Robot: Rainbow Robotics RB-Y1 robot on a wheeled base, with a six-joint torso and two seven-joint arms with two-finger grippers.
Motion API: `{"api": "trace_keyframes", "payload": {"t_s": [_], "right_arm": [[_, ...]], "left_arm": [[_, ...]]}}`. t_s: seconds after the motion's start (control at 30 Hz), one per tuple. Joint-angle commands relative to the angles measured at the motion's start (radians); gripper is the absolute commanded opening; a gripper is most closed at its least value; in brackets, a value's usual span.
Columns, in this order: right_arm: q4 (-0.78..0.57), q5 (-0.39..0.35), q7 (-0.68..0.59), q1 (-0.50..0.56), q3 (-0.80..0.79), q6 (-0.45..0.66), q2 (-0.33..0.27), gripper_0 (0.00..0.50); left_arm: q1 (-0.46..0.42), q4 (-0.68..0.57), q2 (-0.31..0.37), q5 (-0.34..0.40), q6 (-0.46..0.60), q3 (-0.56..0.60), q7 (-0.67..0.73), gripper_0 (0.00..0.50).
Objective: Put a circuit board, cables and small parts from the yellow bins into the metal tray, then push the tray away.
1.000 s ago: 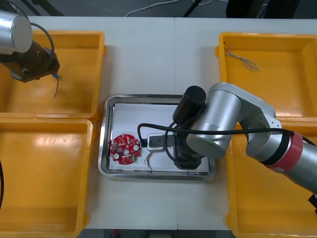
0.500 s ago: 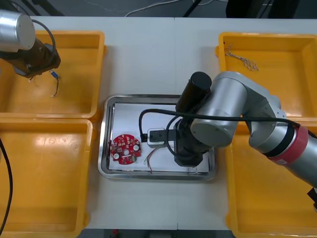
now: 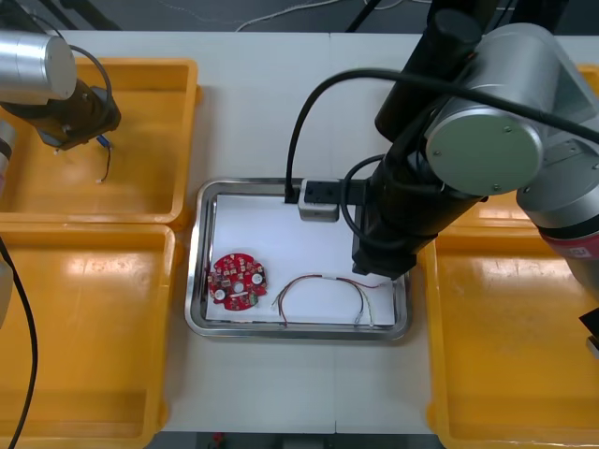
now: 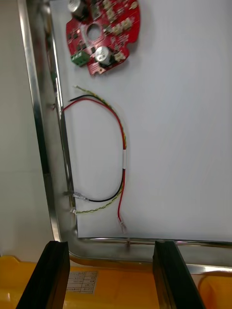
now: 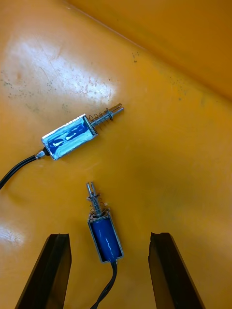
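The metal tray (image 3: 198, 281), white inside, holds a round red circuit board (image 3: 237, 279) and a red and yellow cable (image 3: 328, 295). My right arm (image 3: 487, 140) hangs over the tray's right side. In the right wrist view my right gripper (image 4: 112, 251) is open above the tray's rim (image 4: 41, 145), with the cable (image 4: 122, 159) and the board (image 4: 101, 34) lying beyond its fingertips. My left gripper (image 3: 84, 122) is over the far left yellow bin (image 3: 178, 112). It stands open (image 5: 110, 241) around a blue small metal part (image 5: 104, 236) with a black wire. A second such part (image 5: 70, 137) lies just beyond.
Yellow bins flank the tray: a near left one (image 3: 94, 327), a near right one (image 3: 505, 355) and a far right one (image 3: 426, 94) partly under my right arm. A thin black wire (image 3: 106, 168) trails on the far left bin's floor.
My right arm has lifted and swung towards the tray's far right, uncovering the red and yellow cable now lying loose in the tray. The left gripper has shifted slightly.
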Motion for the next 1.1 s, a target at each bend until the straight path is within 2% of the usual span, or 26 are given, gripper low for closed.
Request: {"api": "trace_keyframes", "payload": {"t_s": [0.03,0.27,0.5,0.57,0.63,0.73,0.87,0.93,1.1], "right_arm": [[-0.087,-0.016,-0.130,-0.028,-0.077,0.006,0.007,0.500],[-0.194,-0.017,-0.388,0.050,-0.140,0.006,-0.056,0.500],[-0.308,-0.056,-0.592,0.182,-0.237,0.006,-0.162,0.500],[-0.314,-0.082,-0.635,0.211,-0.268,0.006,-0.186,0.500],[-0.314,-0.111,-0.695,0.245,-0.309,0.006,-0.217,0.500],[-0.314,-0.122,-0.759,0.277,-0.341,0.006,-0.255,0.500],[-0.313,-0.105,-0.846,0.305,-0.363,0.006,-0.289,0.500],[-0.313,-0.080,-0.892,0.320,-0.383,0.006,-0.298,0.500],[-0.311,-0.016,-0.965,0.340,-0.413,0.006,-0.306,0.500]], "left_arm": [[-0.060,0.009,-0.019,-0.011,-0.018,0.031,-0.113,0.471],[-0.072,0.061,-0.022,-0.006,-0.035,0.021,-0.119,0.470],[-0.080,0.100,-0.028,0.000,-0.073,0.016,-0.123,0.467],[-0.080,0.100,-0.028,0.001,-0.073,0.016,-0.123,0.447],[-0.080,0.100,-0.028,0.003,-0.075,0.016,-0.123,0.373],[-0.080,0.100,-0.030,0.004,-0.073,0.016,-0.123,0.319],[-0.078,0.100,-0.031,0.009,-0.073,0.016,-0.123,0.331],[-0.080,0.101,-0.033,0.009,-0.073,0.016,-0.123,0.359],[-0.077,0.104,-0.033,0.014,-0.070,0.016,-0.123,0.368]]}}
